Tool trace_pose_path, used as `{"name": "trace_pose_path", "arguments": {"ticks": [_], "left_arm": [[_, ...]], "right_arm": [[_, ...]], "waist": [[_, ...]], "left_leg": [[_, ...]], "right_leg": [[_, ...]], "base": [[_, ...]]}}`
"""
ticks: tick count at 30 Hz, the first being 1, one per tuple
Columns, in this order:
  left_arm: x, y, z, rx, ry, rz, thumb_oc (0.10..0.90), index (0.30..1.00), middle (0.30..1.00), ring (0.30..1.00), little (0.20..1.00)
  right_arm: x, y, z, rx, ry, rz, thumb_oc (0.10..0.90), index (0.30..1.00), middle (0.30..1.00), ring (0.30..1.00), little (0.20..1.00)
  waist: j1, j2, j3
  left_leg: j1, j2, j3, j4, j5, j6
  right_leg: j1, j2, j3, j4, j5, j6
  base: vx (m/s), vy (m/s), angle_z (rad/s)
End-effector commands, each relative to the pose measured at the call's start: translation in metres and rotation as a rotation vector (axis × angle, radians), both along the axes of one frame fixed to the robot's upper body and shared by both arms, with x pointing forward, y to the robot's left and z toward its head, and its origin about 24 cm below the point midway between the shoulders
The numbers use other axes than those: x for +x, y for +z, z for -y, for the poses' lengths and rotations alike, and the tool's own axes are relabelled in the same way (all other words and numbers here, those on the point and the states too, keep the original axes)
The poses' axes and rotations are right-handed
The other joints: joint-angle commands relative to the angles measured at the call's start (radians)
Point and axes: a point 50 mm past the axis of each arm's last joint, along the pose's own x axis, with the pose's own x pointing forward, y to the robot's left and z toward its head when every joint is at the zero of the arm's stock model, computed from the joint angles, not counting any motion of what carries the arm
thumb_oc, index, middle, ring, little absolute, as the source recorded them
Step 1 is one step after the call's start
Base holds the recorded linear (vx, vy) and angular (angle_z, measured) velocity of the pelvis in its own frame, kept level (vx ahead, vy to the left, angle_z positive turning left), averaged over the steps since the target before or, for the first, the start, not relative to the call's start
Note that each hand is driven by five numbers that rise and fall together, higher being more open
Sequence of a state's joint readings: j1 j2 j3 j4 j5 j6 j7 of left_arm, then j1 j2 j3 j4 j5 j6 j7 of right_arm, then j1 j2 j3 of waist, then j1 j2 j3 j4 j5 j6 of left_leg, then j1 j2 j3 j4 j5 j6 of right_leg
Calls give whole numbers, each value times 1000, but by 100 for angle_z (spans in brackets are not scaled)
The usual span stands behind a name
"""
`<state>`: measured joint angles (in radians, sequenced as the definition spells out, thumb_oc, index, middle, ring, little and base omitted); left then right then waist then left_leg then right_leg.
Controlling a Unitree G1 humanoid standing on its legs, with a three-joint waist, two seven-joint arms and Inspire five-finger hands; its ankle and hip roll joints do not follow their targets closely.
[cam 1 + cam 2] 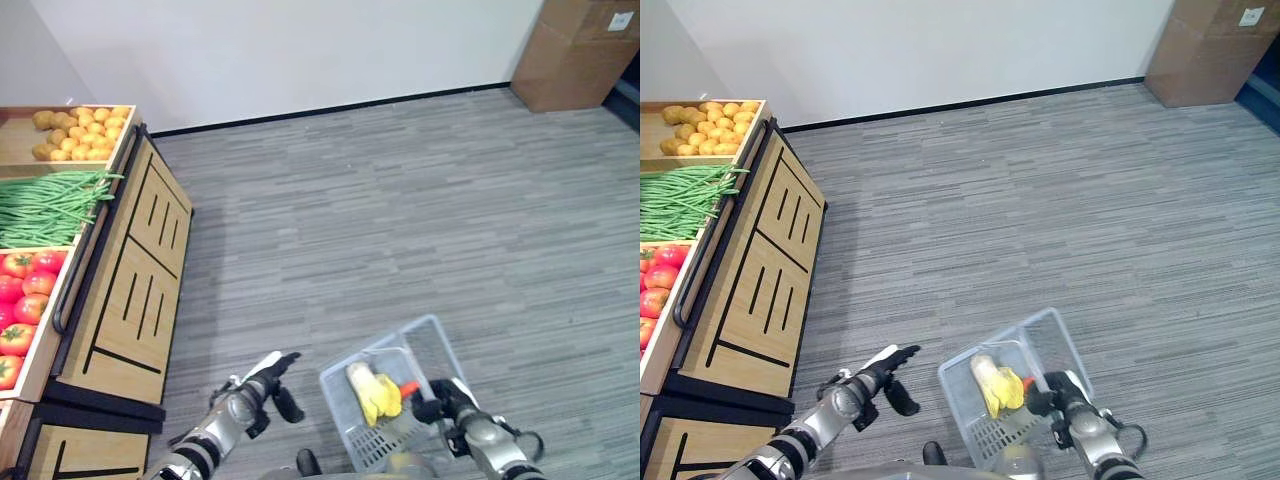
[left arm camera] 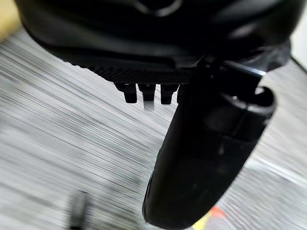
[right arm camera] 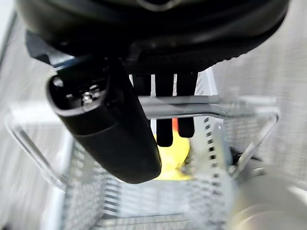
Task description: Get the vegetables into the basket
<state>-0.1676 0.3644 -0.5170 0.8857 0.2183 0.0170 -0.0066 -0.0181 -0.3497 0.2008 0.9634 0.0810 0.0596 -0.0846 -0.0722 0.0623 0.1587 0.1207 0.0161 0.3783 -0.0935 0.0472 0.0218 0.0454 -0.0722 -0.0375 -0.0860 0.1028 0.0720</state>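
At the far left we see a wooden produce stand (image 1: 130, 290) with three bins: potatoes (image 1: 80, 133) at the back, green beans (image 1: 50, 205) in the middle and tomatoes (image 1: 25, 295) nearest us. Next comes our left hand (image 1: 262, 385), low over the grey floor (image 1: 400, 200), its fingers straight and relaxed, holding nothing. Just beside it to the right sits the white plastic basket (image 1: 432, 338), with a yellow vegetable (image 1: 372, 393) and a small orange-red piece (image 1: 408, 388) lying inside. Our right hand (image 1: 447, 402) is at the basket's right edge, its fingers curled round the clear basket handle (image 3: 201, 101). A cardboard box (image 1: 575, 50) stands at the far right by the wall.
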Motion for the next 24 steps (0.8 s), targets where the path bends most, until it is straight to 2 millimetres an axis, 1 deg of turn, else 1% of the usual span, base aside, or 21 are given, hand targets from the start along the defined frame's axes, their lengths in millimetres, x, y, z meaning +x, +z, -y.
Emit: {"name": "trace_pose_path", "arguments": {"ticks": [1,2,3,4,5,7,9,12,14,16,18,24], "left_arm": [[20,7,3,-23,47,69,900,1000,1000,1000,1000],[11,-1,-2,-20,99,23,900,1000,1000,1000,1000],[5,-6,-5,-19,125,-6,900,1000,1000,1000,1000],[-17,-19,-16,-50,287,-92,900,1000,1000,1000,1000],[-17,-19,-16,-50,287,-91,900,1000,1000,1000,1000],[-33,-28,-23,-61,400,-147,900,1000,1000,1000,1000],[-49,-34,-28,-52,462,-201,900,1000,1000,1000,1000],[-63,-39,-33,-20,470,-250,900,1000,1000,1000,1000],[-66,-40,-34,-10,461,-258,900,1000,1000,1000,1000],[-67,-38,-38,-1,473,-239,900,1000,1000,1000,1000],[-68,-39,-38,-1,469,-237,900,1000,1000,1000,1000],[-68,-39,-37,-7,480,-222,900,1000,1000,1000,1000]], "right_arm": [[29,16,15,-70,-15,109,400,300,300,300,300],[16,9,21,-73,-65,59,400,300,300,300,300],[9,6,24,-76,-92,30,400,300,300,300,300],[-10,-2,27,-66,-149,-31,400,300,300,300,300],[-10,-2,27,-66,-149,-31,400,300,300,300,300],[-21,-7,25,-49,-188,-63,400,300,300,300,300],[-31,-12,23,-35,-209,-96,400,300,300,300,300],[-44,-17,21,-30,-215,-144,400,300,300,300,300],[-47,-18,19,-24,-214,-157,400,300,300,300,300],[-58,-22,17,-8,-240,-189,400,300,300,300,300],[-63,-24,14,2,-238,-206,400,300,300,300,300],[-64,-27,7,21,-221,-208,400,300,300,300,300]], "waist": [[2,-21,-33],[4,-21,-36],[1,-22,-35],[4,-26,-39],[6,-26,-40],[6,-28,-40],[7,-31,-41],[10,-34,-46],[11,-36,-48],[12,-40,-50],[16,-45,-51],[25,-51,-54]], "left_leg": [[28,-13,-37,39,-130,14],[28,-13,-35,37,-129,13],[29,-14,-37,38,-129,14],[29,-15,-34,33,-126,14],[28,-14,-32,32,-125,13],[29,-15,-33,27,-122,13],[29,-16,-35,20,-117,13],[26,-18,-36,6,-111,13],[22,-18,-39,6,-110,13],[3,-21,-53,6,-107,11],[0,-22,-60,6,-106,12],[-2,-26,-76,6,-108,14]], "right_leg": [[-19,-36,-17,105,-120,41],[-19,-34,-14,100,-116,42],[-19,-34,-14,102,-117,43],[-21,-33,-11,96,-113,42],[-22,-32,-9,95,-111,42],[-23,-32,-10,94,-110,42],[-25,-32,-8,91,-106,41],[-29,-31,-9,87,-101,41],[-31,-31,-12,87,-99,41],[-40,-35,-22,84,-93,42],[-38,-37,-29,83,-93,44],[-35,-43,-41,89,-95,44]], "base": [[16,14,-6],[11,11,-8],[6,12,-10],[-1,6,-8],[-10,5,-9],[-12,7,-7],[-18,11,-6],[0,0,0],[0,0,0],[-39,38,1],[-10,33,10],[2,31,10]]}}
